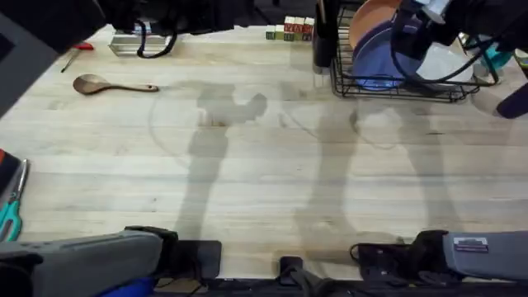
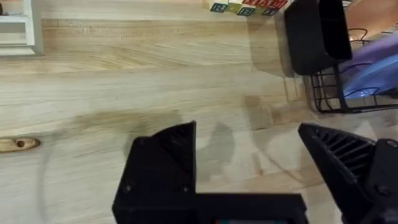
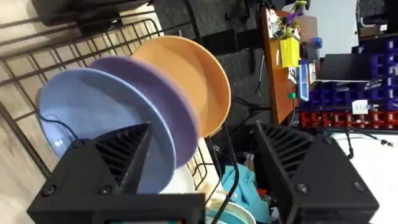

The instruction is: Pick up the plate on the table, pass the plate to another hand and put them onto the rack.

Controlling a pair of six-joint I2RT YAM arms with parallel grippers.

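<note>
The black wire rack (image 1: 396,87) stands at the table's (image 1: 264,181) far right. Three plates stand upright in it: an orange one (image 3: 199,74), the light-purple plate (image 3: 143,81) in the middle slot, and a bluer one (image 3: 87,118) in front. My right gripper (image 3: 204,127) hovers over the rack, open, its fingers clear of the purple plate's rim. In the overhead view the right arm (image 1: 421,29) covers part of the plates (image 1: 375,58). My left gripper (image 2: 245,127) is open above bare tabletop, with the rack (image 2: 339,93) off to its side.
A wooden spoon (image 1: 111,84), a red-handled screwdriver (image 1: 78,51) and a small white tray box (image 1: 132,43) lie at the far left. Teal scissors (image 1: 10,210) sit at the left edge. Letter blocks (image 1: 290,30) and a black holder (image 1: 323,37) stand beside the rack.
</note>
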